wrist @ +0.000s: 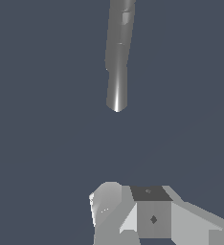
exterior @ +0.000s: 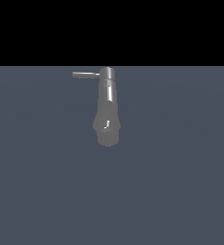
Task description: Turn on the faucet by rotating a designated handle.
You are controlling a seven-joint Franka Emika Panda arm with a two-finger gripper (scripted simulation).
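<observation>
Handle (exterior: 85, 74) juts sideways off the faucet (exterior: 107, 106) cap, toward the exterior view's left. On my wrist feed a long grey faucet part runs lengthwise, straight ahead of my gripper (wrist: 133, 210), well apart. Fingers: spread or pressed together, I can't tell.

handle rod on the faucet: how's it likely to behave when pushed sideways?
The handle looks like a thin, straight metal rod, so probably stiff. It joins the faucet only at the cap, so it likely swings rather than slides. Its shiny finish suggests a fingertip may slip.
</observation>
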